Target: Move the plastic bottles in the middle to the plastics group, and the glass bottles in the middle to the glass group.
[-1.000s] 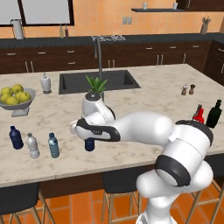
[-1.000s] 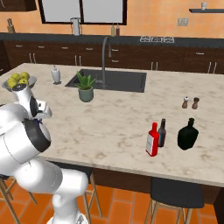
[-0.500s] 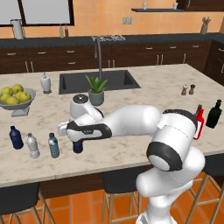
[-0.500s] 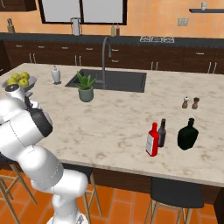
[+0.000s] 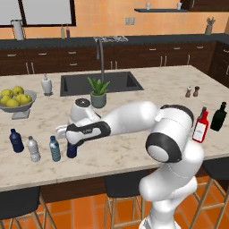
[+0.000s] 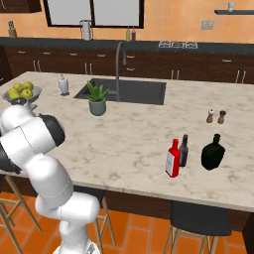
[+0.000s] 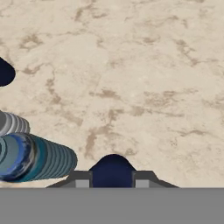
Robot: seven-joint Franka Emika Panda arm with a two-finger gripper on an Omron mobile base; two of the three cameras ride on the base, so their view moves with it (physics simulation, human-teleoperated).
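My gripper (image 5: 71,141) is shut on a small dark navy bottle (image 5: 71,150), low over the counter's left front; in the hand view the bottle's body sits between my fingertips (image 7: 81,180). Just left of it stand the pale teal-blue bottle (image 5: 54,149), the clear greyish-white bottle (image 5: 32,149) and another navy bottle (image 5: 16,141). The hand view shows them as the teal bottle (image 7: 37,158), the clear one (image 7: 11,123) and the navy one (image 7: 5,72). Far right stand the red bottle (image 6: 173,158) and the dark green-black bottle (image 6: 213,153).
A brown bottle (image 6: 184,150) stands right behind the red one. Salt and pepper shakers (image 6: 216,116) are further back. A fruit bowl (image 5: 15,102), a soap dispenser (image 5: 46,85), a potted plant (image 5: 98,92) and the sink (image 5: 103,82) lie behind my arm.
My arm has swung left across the counter, carrying the navy bottle from the middle to a spot beside the teal-blue bottle. The other bottles have stayed put.
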